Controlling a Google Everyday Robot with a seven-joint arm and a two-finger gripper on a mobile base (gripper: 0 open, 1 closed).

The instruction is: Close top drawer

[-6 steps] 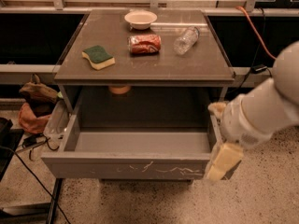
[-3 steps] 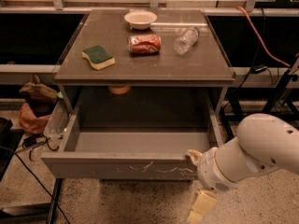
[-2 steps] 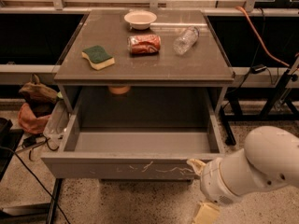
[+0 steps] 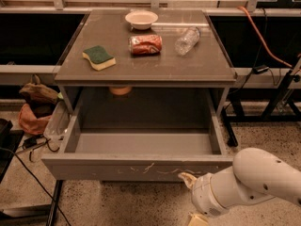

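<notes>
The top drawer (image 4: pixel 136 167) is a wide grey metal drawer under the table top. It stands pulled far out, and its flat front shows white squiggly scratches across the middle and right. The inside (image 4: pixel 146 142) is bare but for an orange round object at the back left. My gripper (image 4: pixel 192 198) is at the bottom right of the camera view, just in front of and below the right end of the drawer front. Its cream fingers are apart with nothing between them. The upper fingertip (image 4: pixel 185 177) is at the lower edge of the front panel. The white arm (image 4: pixel 263 178) comes in from the right.
On the table top (image 4: pixel 155 67) lie a green-and-yellow sponge (image 4: pixel 98 57), a red can (image 4: pixel 145 44) on its side, a white bowl (image 4: pixel 141 18) and a plastic bottle (image 4: pixel 187 40). Bags (image 4: pixel 34 108) and cables lie on the floor at left. An orange cable (image 4: pixel 263 36) and black stand legs (image 4: pixel 282 95) are at right.
My arm has swung down from beside the drawer's right side to low in front of its right end. The drawer has stayed open in the same place.
</notes>
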